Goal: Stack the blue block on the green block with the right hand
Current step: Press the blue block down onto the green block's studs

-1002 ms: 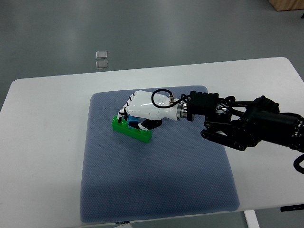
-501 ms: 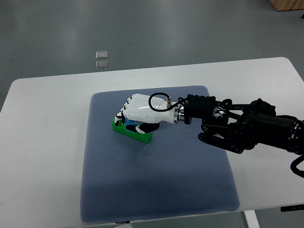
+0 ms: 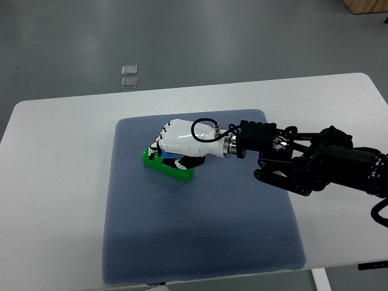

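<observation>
We see the right hand (image 3: 180,140) reaching in from three o'clock, its black arm (image 3: 309,163) stretched across the right side of the white table (image 3: 54,182) and over the edge of the grey-blue mat (image 3: 194,224). The white hand sits just above the mat's upper middle, knuckles toward nine o'clock, fingers curled down over the blue block (image 3: 168,157) — only a small patch of blue shows under the palm, so we read it as a closed grip on that block. The blue block lies directly on top of the green block (image 3: 170,167), touching it; the green one is a long bar lying flat on the mat, running from about ten o'clock to four o'clock, its ends sticking out past the hand on both sides. Whether the fingertips also touch the green bar we cannot tell. A black cable (image 3: 203,124) loops over the wrist. Beyond the table at twelve o'clock, on the grey floor (image 3: 242,36), two small pale squares (image 3: 129,76) lie close together, one just behind the other, well apart from the work.
</observation>
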### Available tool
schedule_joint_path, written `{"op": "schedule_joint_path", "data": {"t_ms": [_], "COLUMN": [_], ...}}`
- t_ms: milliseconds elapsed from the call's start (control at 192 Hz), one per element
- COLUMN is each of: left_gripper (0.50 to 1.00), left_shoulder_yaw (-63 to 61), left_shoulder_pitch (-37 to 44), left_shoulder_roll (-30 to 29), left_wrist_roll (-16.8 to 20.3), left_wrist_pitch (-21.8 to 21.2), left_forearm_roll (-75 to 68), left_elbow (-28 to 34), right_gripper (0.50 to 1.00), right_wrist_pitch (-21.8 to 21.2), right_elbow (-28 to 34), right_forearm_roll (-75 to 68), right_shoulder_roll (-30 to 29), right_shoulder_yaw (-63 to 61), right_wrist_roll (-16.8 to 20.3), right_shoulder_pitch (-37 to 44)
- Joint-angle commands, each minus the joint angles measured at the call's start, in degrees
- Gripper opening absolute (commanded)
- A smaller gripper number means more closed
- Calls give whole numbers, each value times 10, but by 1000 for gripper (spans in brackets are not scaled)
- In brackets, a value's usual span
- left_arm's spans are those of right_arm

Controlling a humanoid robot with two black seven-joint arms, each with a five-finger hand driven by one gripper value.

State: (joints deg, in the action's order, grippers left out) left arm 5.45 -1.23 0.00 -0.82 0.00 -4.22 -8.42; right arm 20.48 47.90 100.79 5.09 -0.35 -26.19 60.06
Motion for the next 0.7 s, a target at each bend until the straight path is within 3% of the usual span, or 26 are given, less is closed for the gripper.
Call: {"op": "schedule_joint_path", "data": {"t_ms": [0, 694], "left_gripper": [1000, 1000], "left_shoulder_yaw": [0, 0], "left_shoulder_pitch": [0, 0], "left_shoulder_roll": [0, 0], "left_wrist_roll": [0, 0], "left_wrist_pitch": [0, 0], "left_forearm_roll": [0, 0], "left_elbow": [0, 0], "right_gripper": [515, 513], "right_wrist_pitch": [0, 17], "right_elbow": [0, -22], "right_forearm_roll": [0, 1], "right_shoulder_roll": [0, -15], "right_shoulder_yaw": [0, 0], "right_wrist_roll": [0, 0], "right_shoulder_pitch": [-2, -14]}}
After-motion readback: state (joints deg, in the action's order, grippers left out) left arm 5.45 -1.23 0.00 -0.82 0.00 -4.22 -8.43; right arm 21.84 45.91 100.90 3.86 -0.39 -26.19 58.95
